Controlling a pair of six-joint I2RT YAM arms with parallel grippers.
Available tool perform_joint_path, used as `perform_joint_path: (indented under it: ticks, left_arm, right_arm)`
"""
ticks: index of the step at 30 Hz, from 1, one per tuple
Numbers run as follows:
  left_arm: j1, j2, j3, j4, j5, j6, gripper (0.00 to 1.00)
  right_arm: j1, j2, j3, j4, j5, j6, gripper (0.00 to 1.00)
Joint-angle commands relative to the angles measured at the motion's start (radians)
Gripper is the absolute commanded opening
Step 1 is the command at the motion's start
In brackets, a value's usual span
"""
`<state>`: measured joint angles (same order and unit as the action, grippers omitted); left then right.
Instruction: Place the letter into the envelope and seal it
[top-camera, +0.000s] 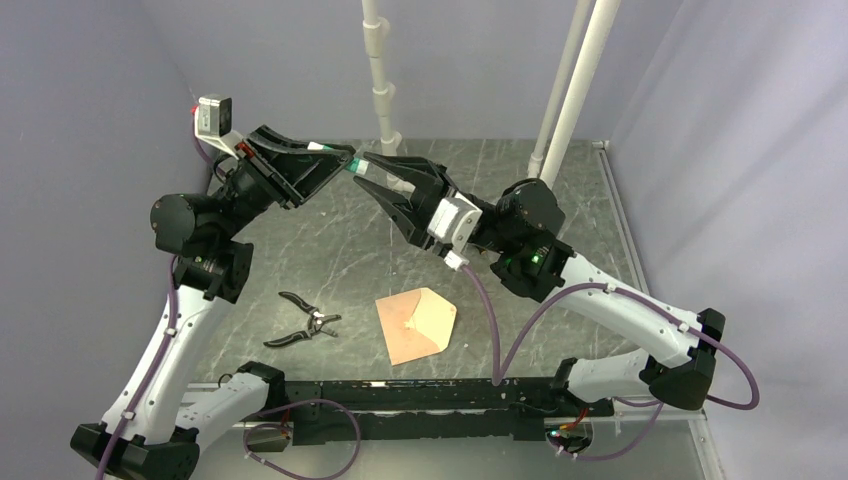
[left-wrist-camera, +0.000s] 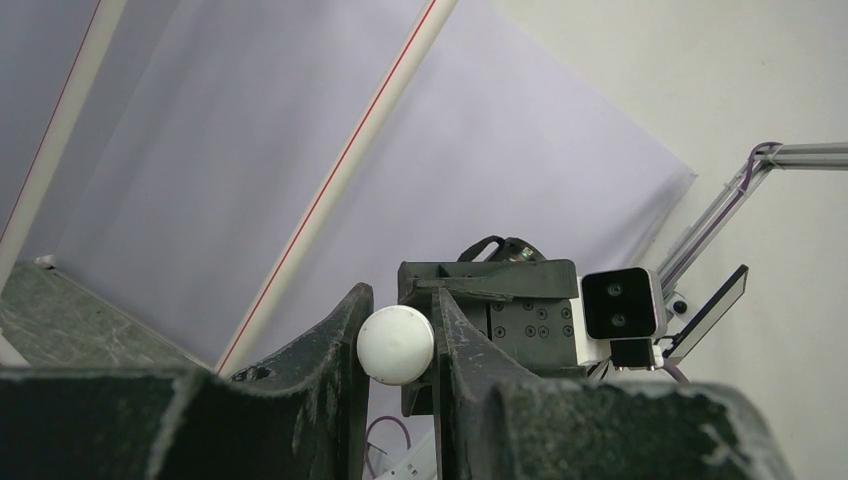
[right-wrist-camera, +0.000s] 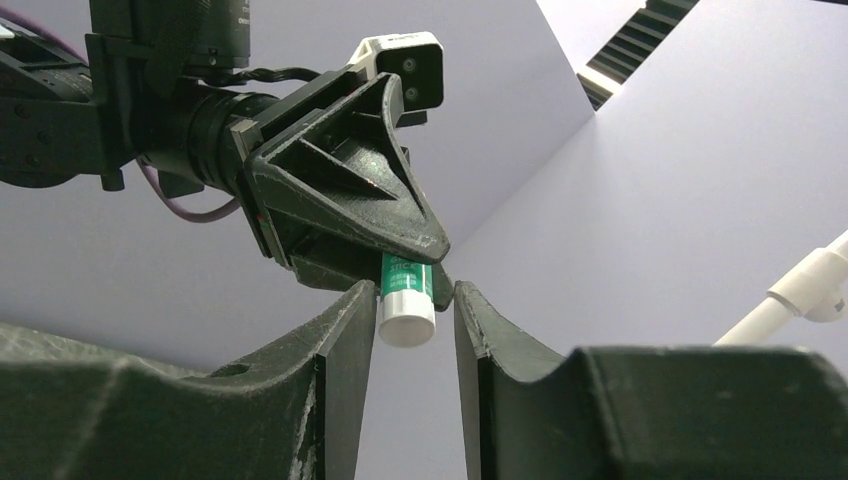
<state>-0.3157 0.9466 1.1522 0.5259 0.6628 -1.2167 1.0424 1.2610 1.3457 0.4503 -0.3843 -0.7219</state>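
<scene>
The envelope (top-camera: 418, 322) lies flat on the table near the front, its pointed flap open toward the right with the paler inner face up. No separate letter shows. My left gripper (top-camera: 347, 160) is raised high over the back of the table, shut on a green glue stick (top-camera: 364, 164) with white ends. In the left wrist view, the stick's round white end (left-wrist-camera: 396, 344) is clamped between my left gripper's (left-wrist-camera: 400, 300) fingers. My right gripper (right-wrist-camera: 413, 292) is open, its fingers on either side of the stick's other white end (right-wrist-camera: 407, 318), with a gap on the right side.
Black pliers (top-camera: 305, 322) lie on the table left of the envelope. White pipes (top-camera: 380, 70) (top-camera: 570, 90) stand at the back. Grey walls close in the left, back and right sides.
</scene>
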Motion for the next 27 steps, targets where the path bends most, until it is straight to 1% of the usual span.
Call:
perform_joint_path:
  ticks: [1, 5, 8, 14, 16, 18, 19, 20, 23, 25, 27]
  left_arm:
    - [0.001, -0.005, 0.035, 0.07, 0.02, -0.012, 0.02]
    - [0.001, -0.008, 0.034, 0.063, 0.013, -0.012, 0.02]
    - [0.002, -0.006, 0.033, 0.074, 0.016, -0.017, 0.02]
    - [0.001, -0.005, 0.036, 0.082, 0.018, -0.022, 0.02]
    - [0.001, -0.006, 0.037, 0.083, 0.02, -0.022, 0.03]
    - [0.001, -0.007, 0.035, 0.088, 0.021, -0.021, 0.02]
    - [0.001, -0.008, 0.035, 0.095, 0.022, -0.02, 0.02]
    - [0.001, -0.007, 0.033, 0.099, 0.026, -0.017, 0.02]
    - [0.001, -0.01, 0.033, 0.116, 0.043, 0.021, 0.02]
    - [0.001, -0.013, 0.04, 0.135, 0.07, 0.077, 0.03]
    - [0.001, -0.02, 0.036, 0.187, 0.107, 0.139, 0.02]
  right_arm:
    - [0.005, 0.001, 0.052, -0.011, -0.001, 0.001, 0.37]
    - [0.004, 0.005, 0.056, -0.023, 0.011, 0.009, 0.32]
    - [0.004, 0.008, 0.06, -0.022, 0.015, 0.015, 0.31]
    - [0.003, 0.014, 0.071, -0.026, 0.015, 0.038, 0.26]
    - [0.004, 0.019, 0.08, -0.038, 0.021, 0.052, 0.19]
    - [0.004, 0.026, 0.1, -0.062, 0.027, 0.084, 0.08]
    - [0.003, 0.029, 0.118, -0.083, 0.027, 0.115, 0.02]
    - [0.004, 0.034, 0.137, -0.103, 0.034, 0.15, 0.0]
    - [0.003, 0.034, 0.148, -0.103, 0.062, 0.284, 0.0]
    - [0.0, 0.027, 0.141, -0.08, 0.078, 0.434, 0.0]
    - [-0.004, 0.016, 0.136, -0.065, 0.084, 0.586, 0.0]
